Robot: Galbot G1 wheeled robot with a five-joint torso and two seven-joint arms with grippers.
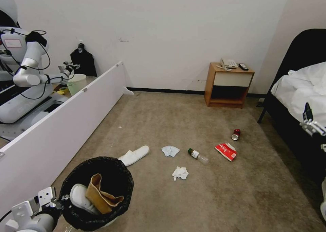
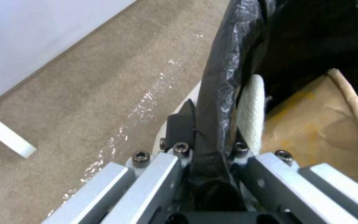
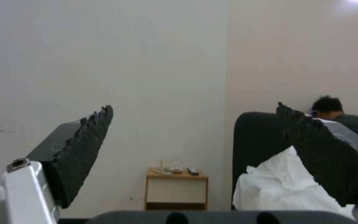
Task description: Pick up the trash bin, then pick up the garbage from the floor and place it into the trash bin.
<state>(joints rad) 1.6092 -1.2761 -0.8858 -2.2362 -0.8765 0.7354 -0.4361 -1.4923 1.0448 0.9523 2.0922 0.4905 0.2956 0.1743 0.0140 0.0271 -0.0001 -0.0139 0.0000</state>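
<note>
The trash bin (image 1: 112, 177), lined with a black bag, is at the lower left. My left gripper (image 1: 57, 200) is shut on its near rim. Inside lie a white slipper (image 1: 78, 197) and a brown cardboard scrap (image 1: 100, 194). The left wrist view shows my left gripper (image 2: 210, 133) pinching the bag-covered rim (image 2: 224, 74), with the slipper (image 2: 251, 105) and cardboard (image 2: 320, 124) just inside. On the carpet lie a second white slipper (image 1: 134, 155), a pale tissue (image 1: 170, 150), a crumpled tissue (image 1: 180, 173), a green-capped bottle (image 1: 198, 156), a red packet (image 1: 226, 151) and a red can (image 1: 235, 134). My right gripper (image 1: 310, 123) hangs open at the right edge, its jaws (image 3: 195, 137) wide apart.
A long white board (image 1: 68, 123) runs along the left, with another robot (image 1: 23, 72) and a pale green bin (image 1: 76, 83) behind it. A wooden nightstand (image 1: 229, 84) stands against the far wall. A black bed with white bedding (image 1: 302, 86) fills the right side.
</note>
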